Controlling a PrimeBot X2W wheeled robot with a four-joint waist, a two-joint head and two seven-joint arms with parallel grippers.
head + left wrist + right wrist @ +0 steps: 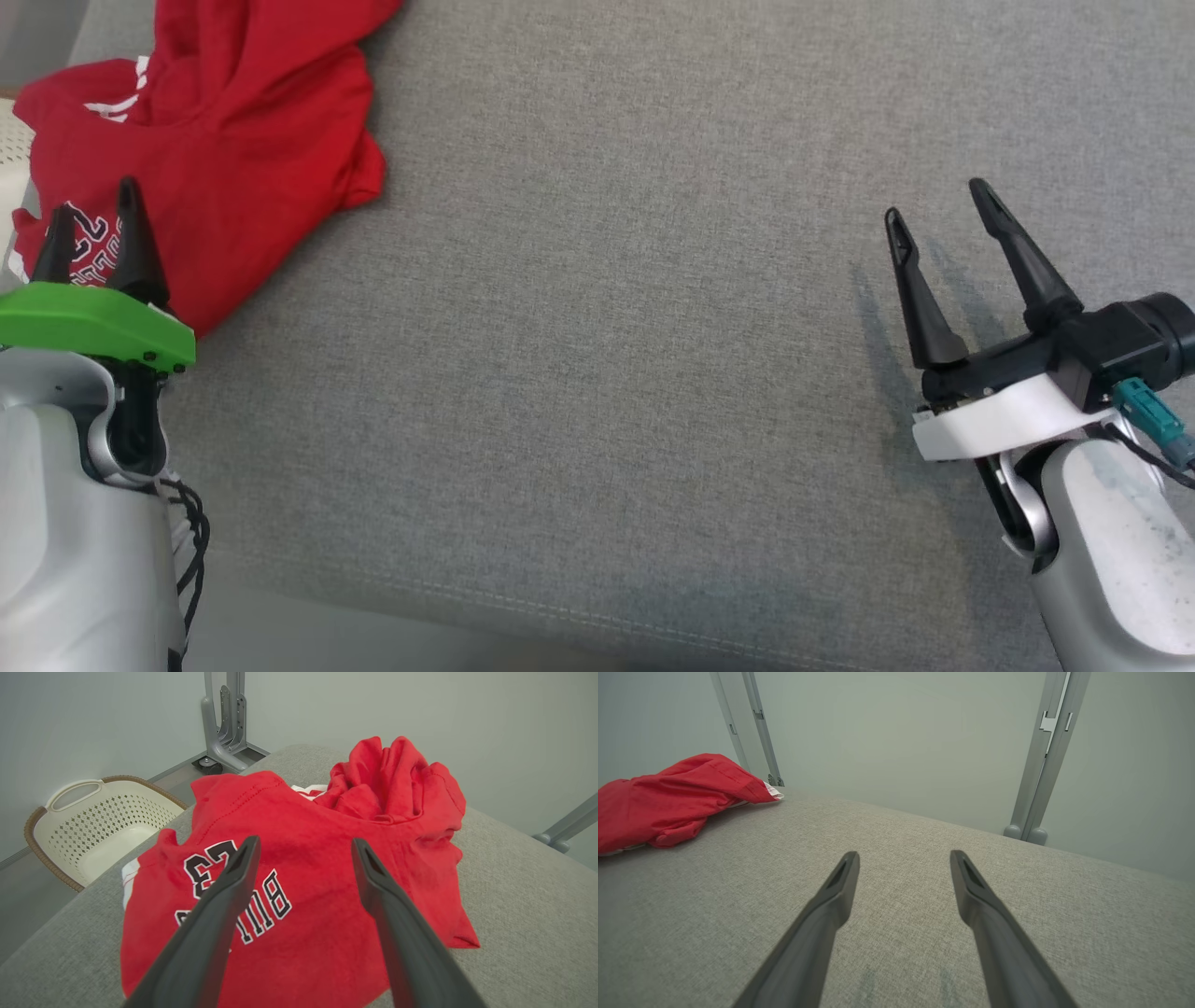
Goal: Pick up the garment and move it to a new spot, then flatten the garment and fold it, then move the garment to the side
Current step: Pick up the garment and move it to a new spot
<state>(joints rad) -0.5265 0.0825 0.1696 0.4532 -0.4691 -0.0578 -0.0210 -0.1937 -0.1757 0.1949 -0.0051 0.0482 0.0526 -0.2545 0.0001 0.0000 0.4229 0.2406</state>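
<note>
Beyond the crumpled red garment on grey upholstery, a white basket, perhaps wicker-rimmed; both jaws apart.

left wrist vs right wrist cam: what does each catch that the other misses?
Left wrist adds: the white basket beside the grey fabric surface, the lettering on the red garment, and the open left gripper poised over it. Right wrist adds: the open right gripper over bare fabric, and a grey upright post past the far edge. Shared: the crumpled red garment, the grey fabric surface, the pale wall.
</note>
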